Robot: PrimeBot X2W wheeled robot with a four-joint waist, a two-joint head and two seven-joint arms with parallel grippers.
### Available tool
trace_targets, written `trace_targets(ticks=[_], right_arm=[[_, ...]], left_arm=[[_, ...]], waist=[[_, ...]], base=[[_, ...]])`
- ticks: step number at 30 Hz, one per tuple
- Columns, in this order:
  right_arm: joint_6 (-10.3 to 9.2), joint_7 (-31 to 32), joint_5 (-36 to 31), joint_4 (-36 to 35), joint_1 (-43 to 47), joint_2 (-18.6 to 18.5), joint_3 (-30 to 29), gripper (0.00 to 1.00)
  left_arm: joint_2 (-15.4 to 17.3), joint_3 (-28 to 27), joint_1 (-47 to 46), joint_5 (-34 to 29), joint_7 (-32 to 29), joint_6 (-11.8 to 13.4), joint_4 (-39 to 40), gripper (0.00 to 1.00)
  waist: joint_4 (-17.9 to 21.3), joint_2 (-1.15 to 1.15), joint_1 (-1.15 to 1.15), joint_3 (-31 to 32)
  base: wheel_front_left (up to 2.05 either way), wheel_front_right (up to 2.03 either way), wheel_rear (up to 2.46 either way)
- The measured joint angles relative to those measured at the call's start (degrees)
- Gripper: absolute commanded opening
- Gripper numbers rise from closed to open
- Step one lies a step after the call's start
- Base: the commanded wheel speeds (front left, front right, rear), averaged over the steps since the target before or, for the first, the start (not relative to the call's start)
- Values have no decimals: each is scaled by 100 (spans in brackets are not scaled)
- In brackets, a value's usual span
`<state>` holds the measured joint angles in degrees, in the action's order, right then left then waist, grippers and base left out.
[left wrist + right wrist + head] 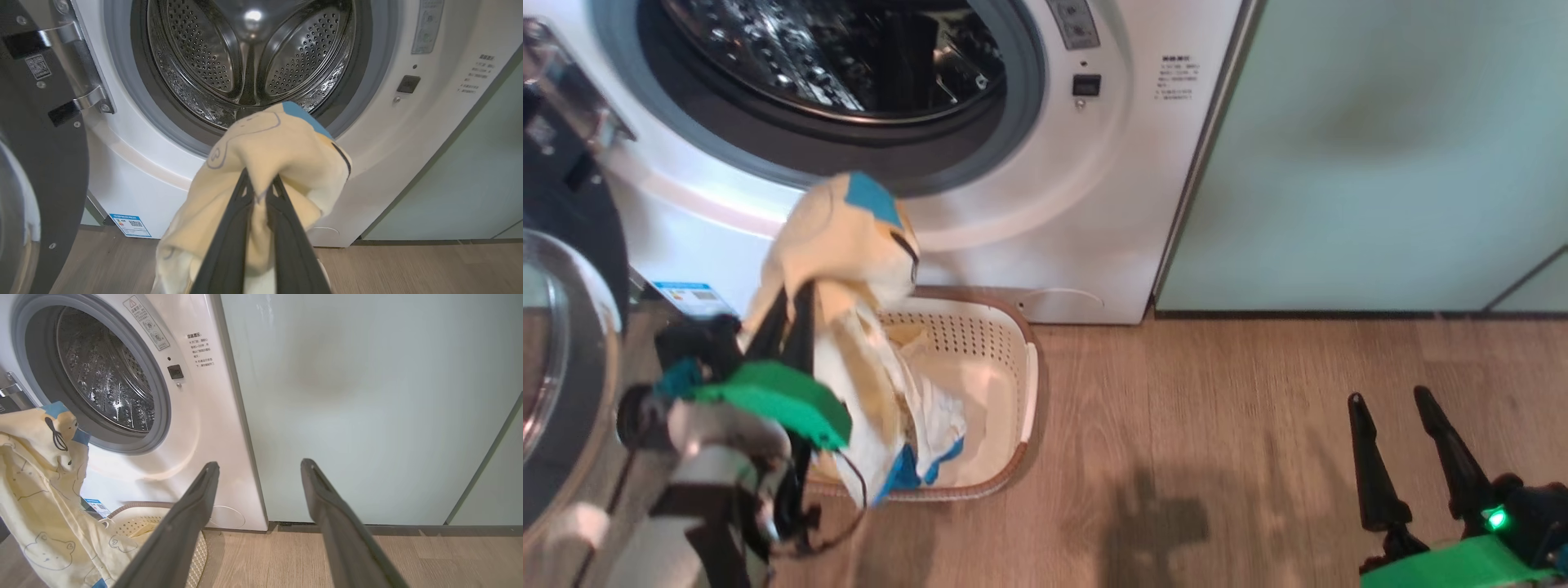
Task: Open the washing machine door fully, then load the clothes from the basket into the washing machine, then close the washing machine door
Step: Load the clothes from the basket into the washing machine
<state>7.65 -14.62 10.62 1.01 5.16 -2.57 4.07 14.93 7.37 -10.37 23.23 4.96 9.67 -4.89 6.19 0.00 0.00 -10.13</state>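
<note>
Pinching the clothes (282, 143) above the basket (1016, 325), left gripper (259, 179) faces the drum (245, 61), washing machine door (41, 163) open, right gripper (1388, 397) spread; loading and closing remain.

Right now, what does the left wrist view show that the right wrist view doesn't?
Left wrist view: the left gripper, jaws shut on the clothes, and the black inner face of the washing machine door. Right wrist view: the right gripper, jaws open and empty, and the basket on the floor. Both: the washing machine and its steel drum, the clothes, the pale green cabinet.
</note>
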Motion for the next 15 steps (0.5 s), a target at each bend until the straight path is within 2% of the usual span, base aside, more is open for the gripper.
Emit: trace_targets(ticks=[7, 15], right_arm=[[0, -1, 126, -67, -329, 1, 38, 100], [0, -1, 315, -172, -600, 2, 93, 100]], left_arm=[[221, -115, -1083, 144, -219, -201, -772, 0], [689, -189, -2207, 166, -682, -402, -1351, 0]], waist=[[226, 0, 1, -462], [519, 0, 1, -1146]], base=[[0, 0, 0], [0, 0, 0]])
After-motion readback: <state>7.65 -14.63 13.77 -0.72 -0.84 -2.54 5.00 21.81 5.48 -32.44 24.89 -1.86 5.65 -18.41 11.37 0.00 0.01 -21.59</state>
